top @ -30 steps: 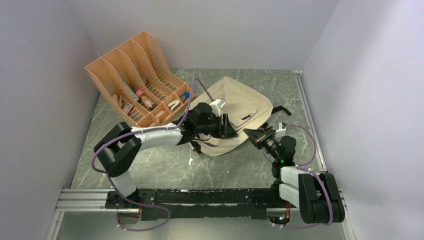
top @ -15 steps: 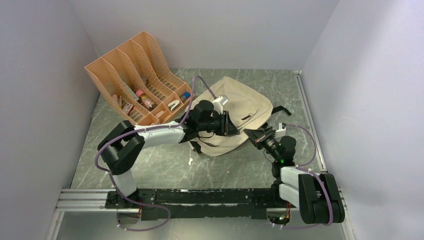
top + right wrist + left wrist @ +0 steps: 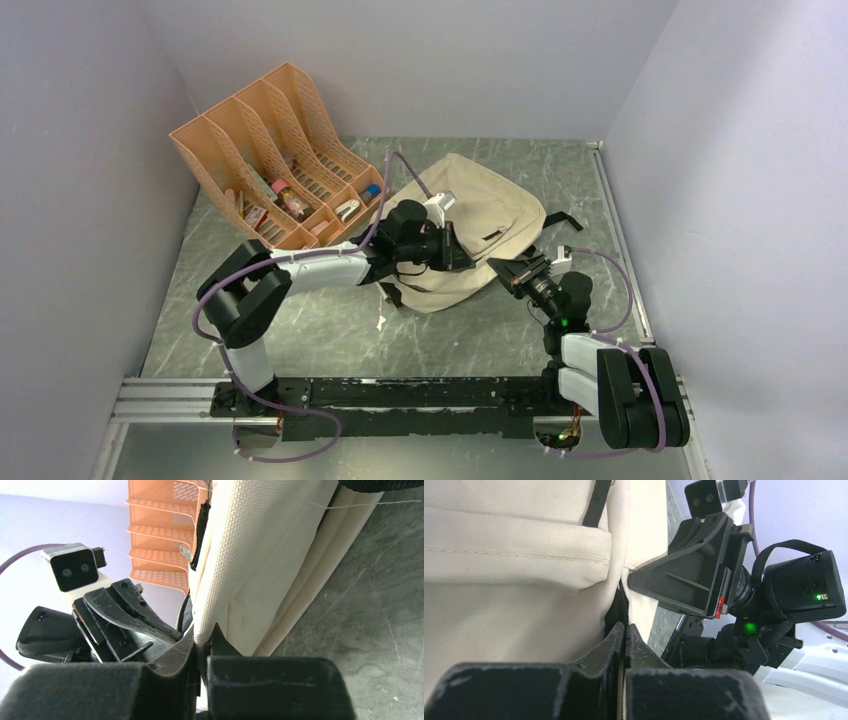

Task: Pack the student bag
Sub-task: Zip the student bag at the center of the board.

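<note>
— Condition of the student bag (image 3: 480,205)?
— I log it lying flat on the table, right of centre: soft cream fabric, black zipper lines. One black strap trails off its right side (clearest from above). Its near edge is raised, with a dark gap at the seam.

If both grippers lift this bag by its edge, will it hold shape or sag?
Likely sags: the student bag is soft woven fabric, folding where the right gripper pinches it. Probably light, since it lies flat and slack. The left gripper holds only a thin edge, so the fabric may slip.
</note>
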Available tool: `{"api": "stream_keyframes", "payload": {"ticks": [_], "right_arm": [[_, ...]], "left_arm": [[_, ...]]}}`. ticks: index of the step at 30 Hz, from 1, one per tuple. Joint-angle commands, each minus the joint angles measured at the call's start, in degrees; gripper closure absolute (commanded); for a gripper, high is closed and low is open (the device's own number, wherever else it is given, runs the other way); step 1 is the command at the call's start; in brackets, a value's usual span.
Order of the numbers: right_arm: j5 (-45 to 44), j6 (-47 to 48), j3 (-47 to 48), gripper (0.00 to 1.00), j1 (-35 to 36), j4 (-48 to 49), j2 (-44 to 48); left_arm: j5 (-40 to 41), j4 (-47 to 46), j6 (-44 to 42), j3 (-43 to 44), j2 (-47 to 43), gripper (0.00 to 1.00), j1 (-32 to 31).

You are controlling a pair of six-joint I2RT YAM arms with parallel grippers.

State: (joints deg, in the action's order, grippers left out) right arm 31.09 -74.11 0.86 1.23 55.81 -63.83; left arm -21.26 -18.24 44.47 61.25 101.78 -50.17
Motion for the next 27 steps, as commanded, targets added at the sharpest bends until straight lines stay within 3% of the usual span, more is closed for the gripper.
{"api": "stream_keyframes", "payload": {"ticks": [1, 5, 10, 15, 27], "right_arm": [[1.50, 0.50, 1.25, 1.00, -0.09, 2.94, 1.25], [1.52, 0.63, 1.42, 1.00, -0.09, 2.64, 1.25], [1.52, 0.63, 1.42, 1.00, -0.09, 2.64, 1.21], [1.65, 0.71, 1.59, 1.00, -0.09, 2.55, 1.09], [1.69, 1.22, 2.21, 1.00, -0.09, 2.02, 0.65]], "left_arm": [[-0.74, -2.41, 0.27, -0.22, -0.30, 0.95, 1.58], [-0.63, -1.28, -0.70, -0.06, -0.72, 0.94, 2.55], [-1.56, -0.49, -0.92, 0.76, 0.14, 0.68, 3.09], [-1.92, -0.65, -0.80, 1.28, 0.57, 0.57, 3.07], [-3.13, -1.48, -0.34, 2.10, 2.00, 0.57, 3.06]]}}
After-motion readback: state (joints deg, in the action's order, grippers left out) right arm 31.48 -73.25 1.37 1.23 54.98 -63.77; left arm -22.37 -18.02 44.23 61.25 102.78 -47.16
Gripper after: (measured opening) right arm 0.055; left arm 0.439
